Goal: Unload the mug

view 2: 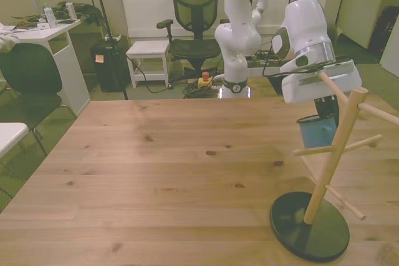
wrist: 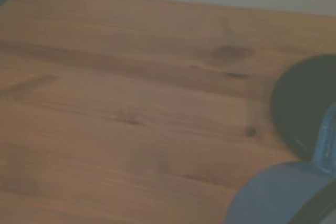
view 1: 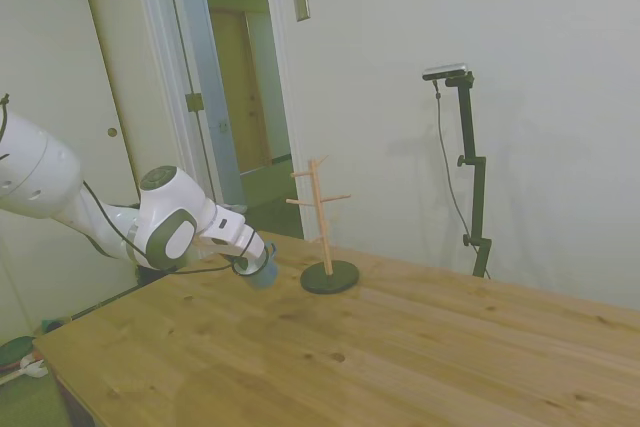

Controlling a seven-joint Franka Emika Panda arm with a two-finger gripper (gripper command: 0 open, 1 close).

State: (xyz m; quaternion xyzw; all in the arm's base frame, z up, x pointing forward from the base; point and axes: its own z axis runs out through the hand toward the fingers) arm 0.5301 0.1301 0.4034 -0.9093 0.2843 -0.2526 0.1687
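Nearest the front camera, at the lower right of the frame, stands the wooden mug tree [view 2: 333, 147] on its dark round base [view 2: 310, 227], every peg bare. Just behind it, at the right edge, the mug [view 2: 317, 131] hangs light blue below the gripper [view 2: 324, 109], off the rack and seemingly just above the table [view 2: 174, 166]; whether it touches the wood cannot be told. It is probably held low like this so it can be set down beside the rack, which would finish the unloading. The rack partly crosses in front of the mug here, but the front view still shows the dark fingers at its rim. In the side view the mug [view 1: 263, 272] sits at the gripper [view 1: 255, 262] tip, left of the mug tree [view 1: 322, 222] and apart from it, a gap the front view hides; the jaws appear closed on the mug. Only the blurred wrist view shows the mug [wrist: 278, 195] from close by, with the dark base [wrist: 307, 103] just beside it.
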